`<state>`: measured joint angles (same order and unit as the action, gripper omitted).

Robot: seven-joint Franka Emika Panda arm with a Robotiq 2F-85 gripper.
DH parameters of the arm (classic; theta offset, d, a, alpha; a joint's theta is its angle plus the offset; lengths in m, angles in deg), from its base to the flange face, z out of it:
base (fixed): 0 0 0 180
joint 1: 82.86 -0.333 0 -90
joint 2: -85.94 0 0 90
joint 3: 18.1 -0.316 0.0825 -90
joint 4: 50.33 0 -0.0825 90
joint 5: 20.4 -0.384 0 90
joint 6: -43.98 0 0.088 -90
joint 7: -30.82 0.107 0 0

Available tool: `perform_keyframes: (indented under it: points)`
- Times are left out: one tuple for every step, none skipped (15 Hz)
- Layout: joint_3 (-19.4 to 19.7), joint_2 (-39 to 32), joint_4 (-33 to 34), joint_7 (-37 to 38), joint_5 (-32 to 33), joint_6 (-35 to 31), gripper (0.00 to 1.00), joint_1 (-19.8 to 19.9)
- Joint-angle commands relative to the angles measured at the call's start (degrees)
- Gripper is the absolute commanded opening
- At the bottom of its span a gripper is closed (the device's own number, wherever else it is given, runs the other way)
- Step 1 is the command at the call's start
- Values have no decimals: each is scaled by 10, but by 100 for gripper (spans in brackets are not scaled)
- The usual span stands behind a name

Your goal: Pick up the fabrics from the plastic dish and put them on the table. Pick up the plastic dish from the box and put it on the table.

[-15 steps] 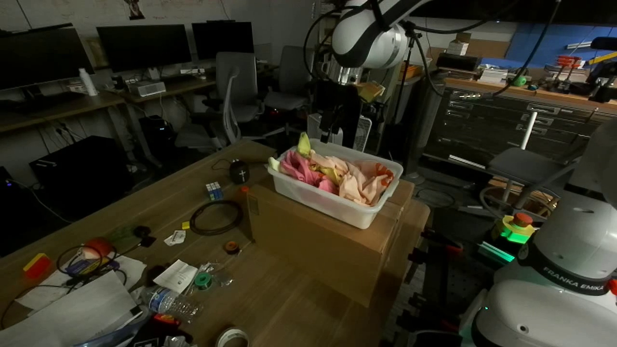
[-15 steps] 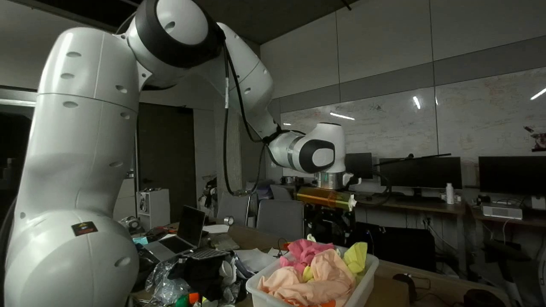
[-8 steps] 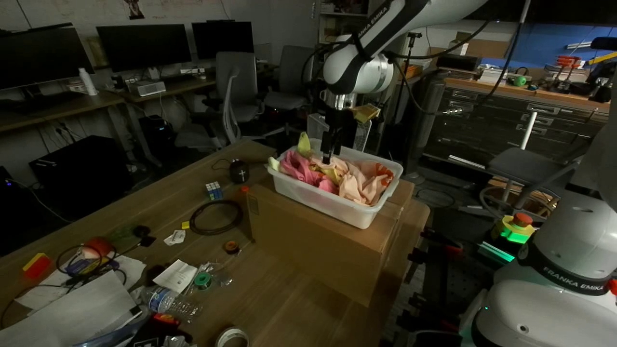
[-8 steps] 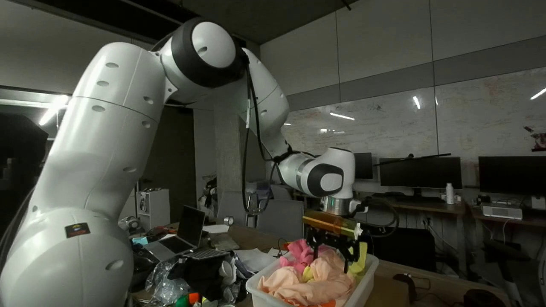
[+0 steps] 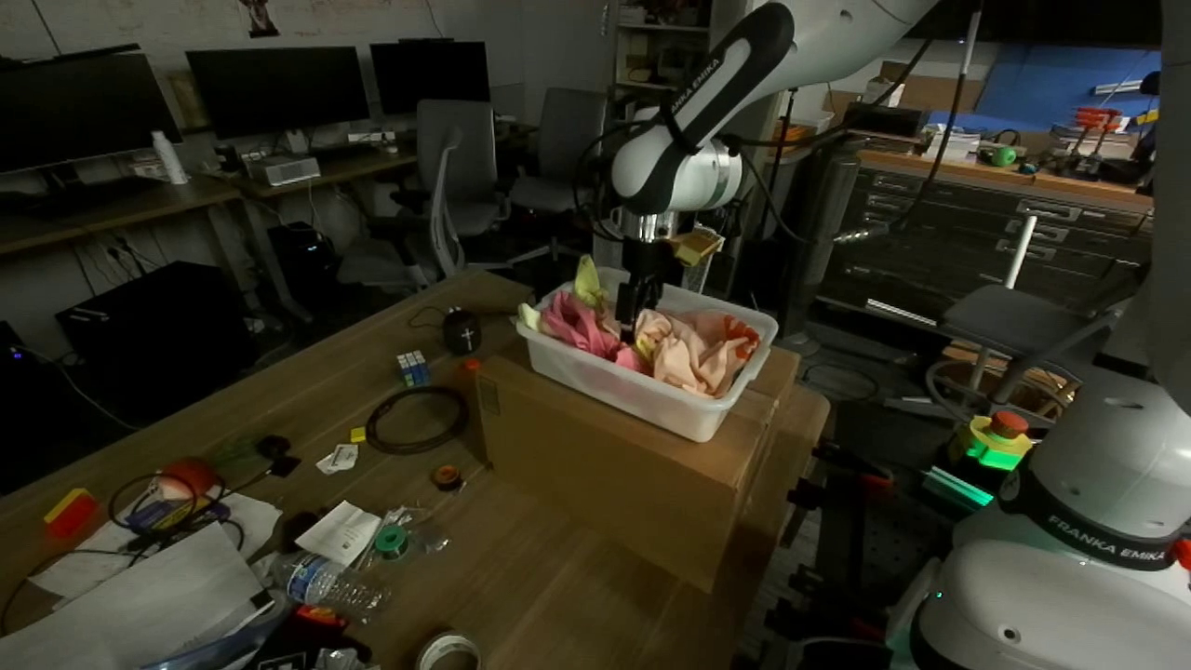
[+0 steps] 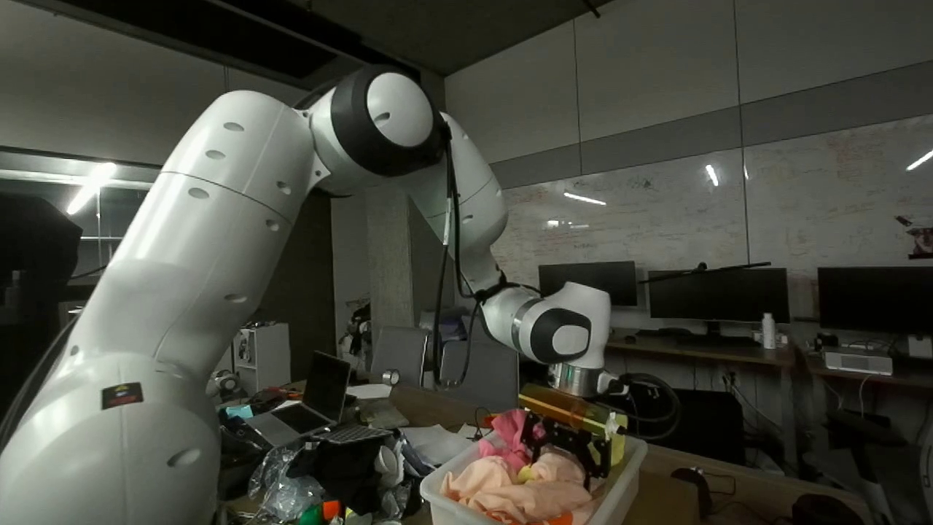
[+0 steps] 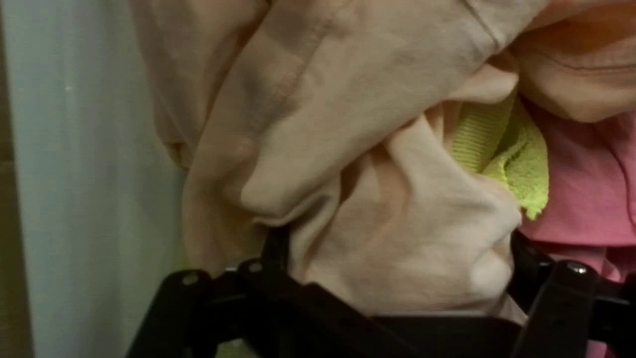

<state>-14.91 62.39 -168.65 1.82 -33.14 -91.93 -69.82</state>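
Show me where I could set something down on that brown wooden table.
Bare wood shows on the table between the large brown cardboard carton and the clear plastic bottle; more lies between the multicoloured cube and the table's edge. Crowded: around the bottle, among white paper sheets.

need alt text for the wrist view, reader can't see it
Black jaws at the bottom, spread open, straddle bunched peach cloth. Yellow-green cloth and pink cloth show at the right, and the pale wall of the plastic dish runs along the left.
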Motion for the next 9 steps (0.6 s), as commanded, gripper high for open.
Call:
perform_keyframes:
  points:
    - [-18,-4,2,-9,-3,-8,75,14]
    - [-19,2,-4,-8,-3,-14,66,13]
    - [-20,7,-9,-5,-2,-15,58,12]
    - [-21,14,-13,-4,-3,-17,50,11]
    - [-22,20,-19,-3,-3,-22,42,11]
    - [-22,27,-25,1,-2,-23,35,9]
    - [-23,35,-32,-3,-2,-25,27,10]
    - [-23,46,-39,-1,-4,-25,20,9]
    - [-23,56,-45,-1,-5,-23,12,9]
